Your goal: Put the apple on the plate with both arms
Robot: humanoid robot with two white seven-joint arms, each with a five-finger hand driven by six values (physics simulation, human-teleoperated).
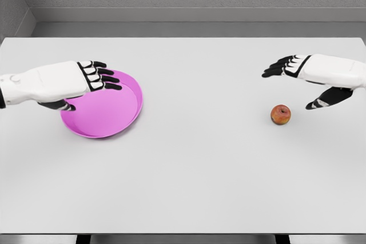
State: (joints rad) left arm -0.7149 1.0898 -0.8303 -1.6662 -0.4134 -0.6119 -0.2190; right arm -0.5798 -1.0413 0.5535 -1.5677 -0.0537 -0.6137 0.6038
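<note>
Grey walls close off the back of the scene, and a broad white desk point(189, 170) fills most of the head view. On its left part lies a pink plate point(114, 112), flat on the surface. The left robot hand point(86, 81) reaches in from the left edge and hovers over the plate's far-left side, its fingers point(106, 78) extended side by side over the dish and its thumb tucked below; it grips nothing. Far across on the right part of the desk sits the apple point(281, 115), small and reddish, well apart from the plate. The right robot hand point(311, 81) hangs just above and to the right of the apple, fingers spread and thumb dropped toward it, not touching it.
</note>
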